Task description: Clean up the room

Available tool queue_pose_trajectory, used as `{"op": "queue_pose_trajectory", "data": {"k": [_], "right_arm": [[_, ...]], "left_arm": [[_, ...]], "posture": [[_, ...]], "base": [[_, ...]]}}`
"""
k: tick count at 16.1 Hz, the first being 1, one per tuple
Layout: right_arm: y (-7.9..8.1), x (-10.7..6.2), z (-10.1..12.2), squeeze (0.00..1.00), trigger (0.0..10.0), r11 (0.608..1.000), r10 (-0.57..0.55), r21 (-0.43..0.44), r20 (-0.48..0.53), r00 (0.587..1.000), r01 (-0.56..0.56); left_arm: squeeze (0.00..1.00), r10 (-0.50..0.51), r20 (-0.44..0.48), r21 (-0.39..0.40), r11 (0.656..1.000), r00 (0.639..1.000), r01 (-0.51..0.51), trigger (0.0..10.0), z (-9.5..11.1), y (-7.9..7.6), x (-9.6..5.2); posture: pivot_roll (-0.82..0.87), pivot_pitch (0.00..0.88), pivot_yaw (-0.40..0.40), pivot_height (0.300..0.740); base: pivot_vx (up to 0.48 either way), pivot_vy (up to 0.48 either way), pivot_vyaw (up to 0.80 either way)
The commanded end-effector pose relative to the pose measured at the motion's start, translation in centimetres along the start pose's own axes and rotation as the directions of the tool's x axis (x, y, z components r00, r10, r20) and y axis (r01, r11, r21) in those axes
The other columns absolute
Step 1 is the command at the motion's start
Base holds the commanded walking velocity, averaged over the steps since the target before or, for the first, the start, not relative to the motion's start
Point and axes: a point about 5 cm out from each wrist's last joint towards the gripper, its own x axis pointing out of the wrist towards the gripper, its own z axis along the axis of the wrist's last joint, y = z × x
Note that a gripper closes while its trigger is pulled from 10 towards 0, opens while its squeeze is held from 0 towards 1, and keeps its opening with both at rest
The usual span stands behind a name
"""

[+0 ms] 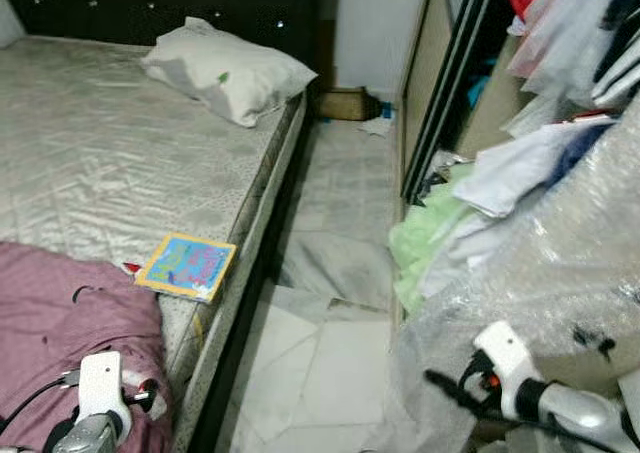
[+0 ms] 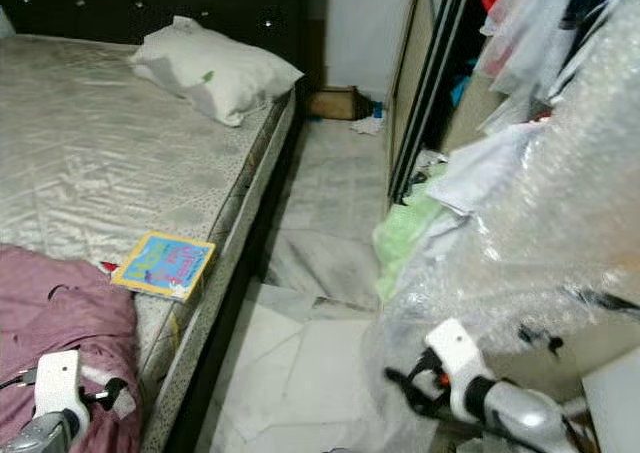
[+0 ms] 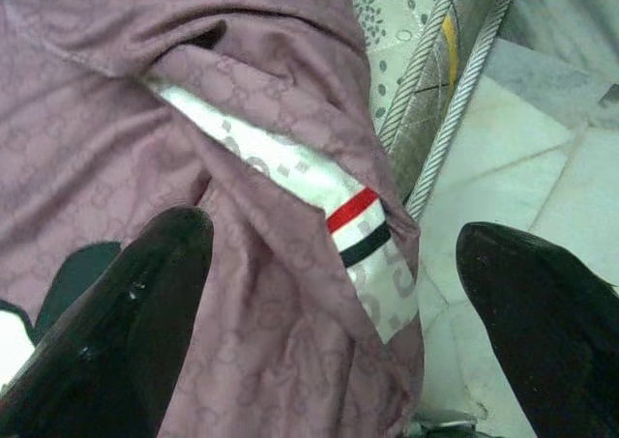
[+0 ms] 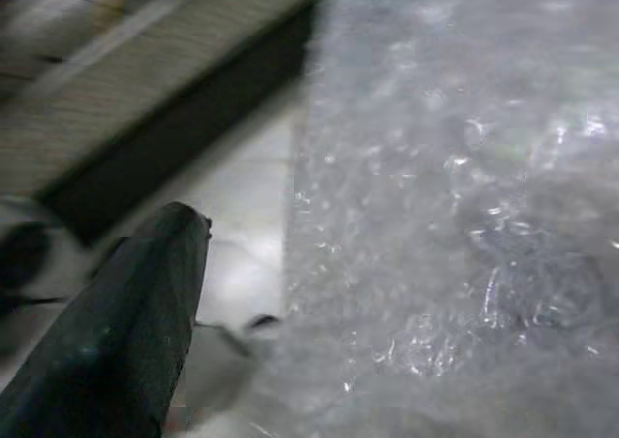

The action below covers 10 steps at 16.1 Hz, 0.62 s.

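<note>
Fingers (image 3: 145,303) of the left gripper (image 3: 334,312) spread wide above the mauve garment (image 3: 116,119) crumpled at the bed (image 1: 100,143) edge, apparently ready to grab it; right fingers unclear.

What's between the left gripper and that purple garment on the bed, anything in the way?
Nothing visible. The left gripper is open right above the purple garment at the corner of the bed, fingers either side of a fold. The colourful book lies further up the mattress, clear of it.
</note>
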Motion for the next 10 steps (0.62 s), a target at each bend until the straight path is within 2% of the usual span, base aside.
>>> {"op": "queue_pose_trajectory", "data": {"k": [1, 2, 3, 4, 6, 8, 9, 10], "right_arm": [[0.0, -0.7, -0.1, 0.00, 10.0, 1.000, 0.031, -0.002, -0.024, 0.999, -0.031], [0.3, -3.0, -2.9, 0.00, 10.0, 0.998, 0.057, 0.048, -0.130, 0.990, -0.051], [0.2, -4.3, -5.0, 0.00, 10.0, 0.996, 0.033, 0.086, -0.208, 0.978, -0.015], [0.0, -5.1, -6.9, 0.00, 10.0, 0.989, -0.027, 0.129, -0.281, 0.959, 0.065], [1.0, -5.6, -8.7, 0.00, 10.0, 0.972, -0.052, 0.198, -0.334, 0.941, 0.124], [2.4, -5.2, -8.6, 0.00, 10.0, 0.961, -0.081, 0.239, -0.241, 0.967, 0.140], [3.4, -5.3, -7.7, 0.00, 10.0, 0.972, -0.032, 0.224, -0.173, 0.984, 0.071], [3.7, -5.5, -7.0, 0.00, 10.0, 0.979, 0.000, 0.200, -0.145, 0.989, 0.029]], "left_arm": [[0.00, 0.012, -0.025, 0.001, 1.000, 1.000, -0.012, 10.0, -0.5, 0.6, -0.2], [0.00, 0.006, -0.032, 0.008, 1.000, 0.999, -0.006, 10.0, -0.6, 0.6, -0.2], [0.00, 0.000, -0.039, 0.016, 1.000, 0.999, 0.001, 10.0, -0.6, 0.4, -0.2], [0.00, -0.003, -0.042, 0.023, 1.000, 0.999, 0.004, 10.0, -0.6, 0.2, -0.1], [0.00, -0.018, -0.037, 0.021, 1.000, 0.999, 0.019, 10.0, -0.3, -0.3, 0.0], [0.00, -0.020, -0.030, 0.023, 1.000, 0.999, 0.021, 10.0, 0.0, -0.4, 0.2], [0.00, -0.021, -0.026, 0.028, 0.999, 0.999, 0.022, 10.0, 0.2, -0.4, 0.2], [0.00, -0.021, -0.024, 0.029, 0.999, 0.999, 0.022, 10.0, 0.3, -0.3, 0.2]], "posture": [[-0.14, 0.040, -0.019, 0.740], [-0.15, 0.041, -0.019, 0.740], [-0.15, 0.041, -0.017, 0.740], [-0.16, 0.040, -0.015, 0.740], [-0.16, 0.042, -0.014, 0.740], [-0.17, 0.041, -0.011, 0.740], [-0.17, 0.041, -0.007, 0.740], [-0.18, 0.042, -0.002, 0.740]], "base": [[0.000, 0.000, 0.00], [0.000, 0.000, 0.00], [0.000, 0.000, 0.00], [0.000, 0.000, 0.00], [0.000, 0.000, 0.00], [0.000, 0.000, 0.00], [0.000, 0.000, 0.00], [0.000, 0.000, 0.00]]}}
